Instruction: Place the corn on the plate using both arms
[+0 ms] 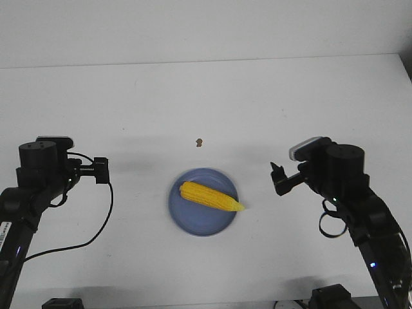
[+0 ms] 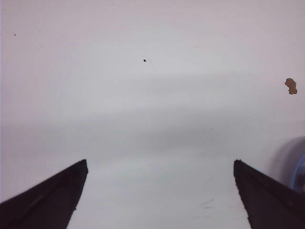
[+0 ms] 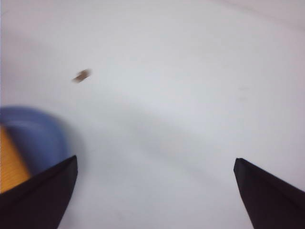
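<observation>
Front only: corn (image 1: 211,197) mostly on plate (image 1: 193,222).

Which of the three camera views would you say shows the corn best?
The front view: the whole corn lies across the plate, pointed tip over the rim toward the right gripper. The right wrist view catches only a blurred yellow sliver at the frame edge. The left wrist view shows none of it.
</observation>
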